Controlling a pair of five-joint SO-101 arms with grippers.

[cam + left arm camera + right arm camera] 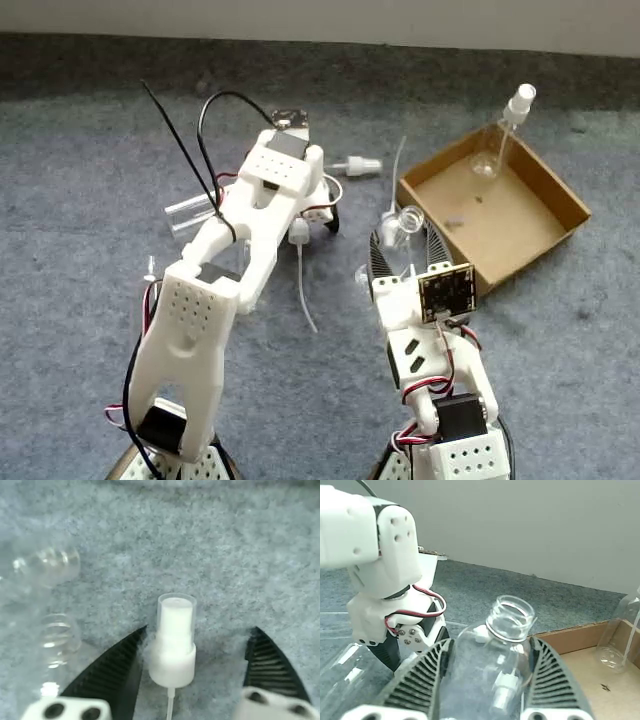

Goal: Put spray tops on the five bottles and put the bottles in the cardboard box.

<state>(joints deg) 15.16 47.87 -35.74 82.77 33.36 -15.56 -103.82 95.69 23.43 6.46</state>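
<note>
The cardboard box [540,235] sits open on the grey desk [90,150], and the rest is placed from it. Inside the box, at the corner farthest from the arms, a fitted bottle [505,130] leans with its white spray head rising above the box wall; the right wrist view shows its clear base [615,652] resting on the box floor.

Just outside the box, at the wall facing the left arm, the right tool [407,240] is clamped on a clear bottle [408,218]. Its ribbed fingers [427,675] press the bottle's body from both sides, and the bottle's threaded neck [510,617] stands open above them.

Farther from the box, past the right tool, the left tool [200,628] is spread wide over a loose spray top [172,640]. The top lies on the desk between the two black fingers, closer to one of them (whether that one touches it cannot be told), and its thin tube [308,290] trails across the desk.

A second spray top [358,165] lies on its side on the desk, near the box's corner but apart from it.

Well away from the box, beyond the left tool, an empty bottle [47,565] and a second empty bottle [57,640] lie side by side on the desk.
</note>
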